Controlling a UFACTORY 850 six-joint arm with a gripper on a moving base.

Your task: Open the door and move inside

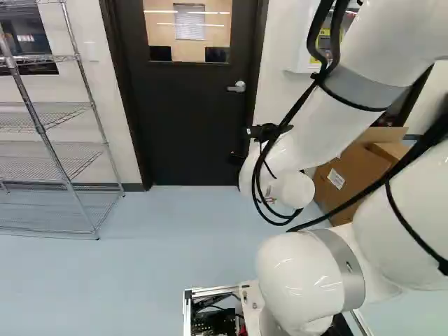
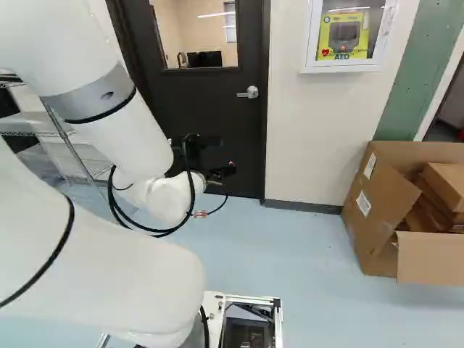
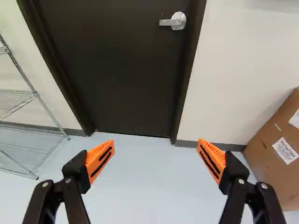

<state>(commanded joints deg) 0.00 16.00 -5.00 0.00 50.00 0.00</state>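
Note:
In the right base view my gripper [image 2: 217, 172] shows as dark parts before the lower half of the black door [image 2: 225, 130]. Its fingertips are hard to make out there. By the wrist view the gripper [image 3: 155, 151] stands wide open, nothing between its orange pads. Ahead of it the door [image 3: 112, 65] is closed in its dark frame. The silver lever handle [image 3: 174, 21] sits on the door's right side, beyond and above the fingers, untouched. The same handle [image 1: 236, 87] shows below the door's window [image 1: 187, 29] in the left base view.
A wire shelf rack [image 1: 52, 150] stands left of the door. To the door's right are a wall cabinet [image 2: 346, 35] with a yellow device and, on the floor, a large open cardboard box [image 2: 377, 210] holding smaller boxes. Pale blue floor [image 1: 161, 259] stretches up to the door.

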